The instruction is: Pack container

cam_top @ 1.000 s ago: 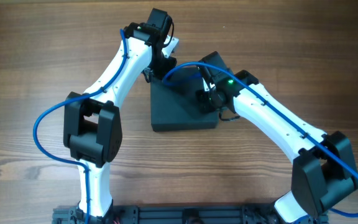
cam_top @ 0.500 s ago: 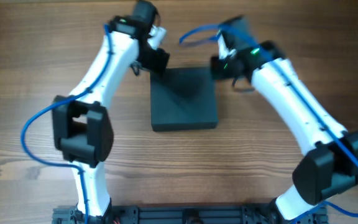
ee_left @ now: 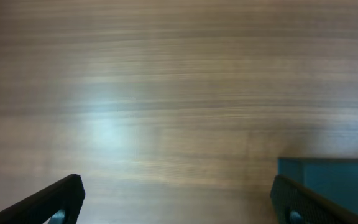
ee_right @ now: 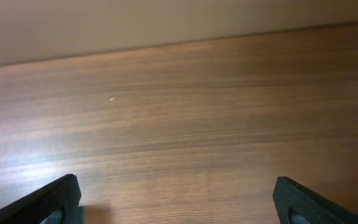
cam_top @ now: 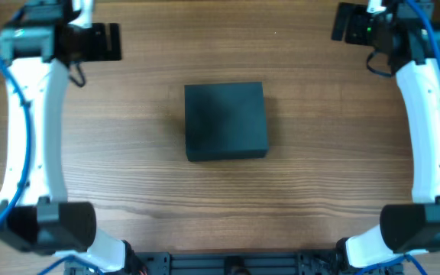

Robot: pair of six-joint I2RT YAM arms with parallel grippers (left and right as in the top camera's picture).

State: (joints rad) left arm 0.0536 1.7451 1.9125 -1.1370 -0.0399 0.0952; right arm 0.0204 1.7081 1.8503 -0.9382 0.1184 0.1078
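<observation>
The counter point(cam_top: 220, 206) is brown wood with the grain running left to right. The container point(cam_top: 226, 121), dark teal-grey and roughly square, lies flat on it near the middle with its top shut. In the right wrist view a tiny pale speck point(ee_right: 112, 98) sits on the wood

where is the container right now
In the overhead view the container sits in the middle of the table, between the left arm and right arm, touching neither; its corner shows at the lower right of the left wrist view.
</observation>
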